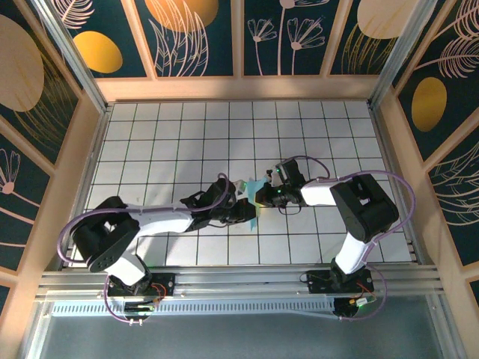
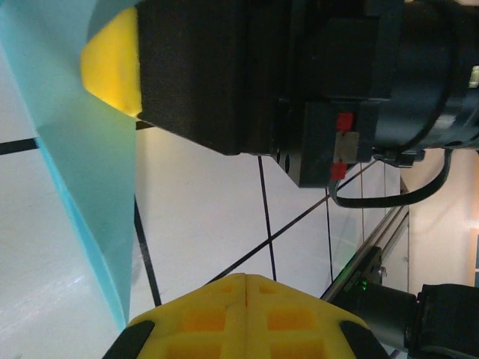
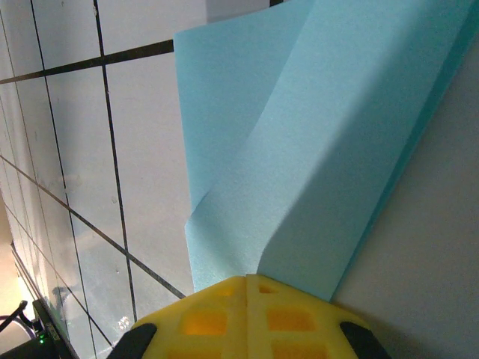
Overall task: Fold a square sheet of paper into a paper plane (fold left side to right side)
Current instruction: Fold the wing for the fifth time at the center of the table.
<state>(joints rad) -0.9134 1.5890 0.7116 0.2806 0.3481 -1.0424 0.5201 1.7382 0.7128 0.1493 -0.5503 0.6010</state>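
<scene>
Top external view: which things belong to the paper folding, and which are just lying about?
Job: light-blue paper sheet, partly folded; left pincer, shut; right pincer, shut, at the paper.
Just there: grid-tiled table; patterned walls; metal rail at the near edge.

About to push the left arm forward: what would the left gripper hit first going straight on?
Probably the right gripper, whose black body crosses the line ahead of the left gripper beyond bare table; the paper lies off to one side. Depth is hard to judge.
</scene>
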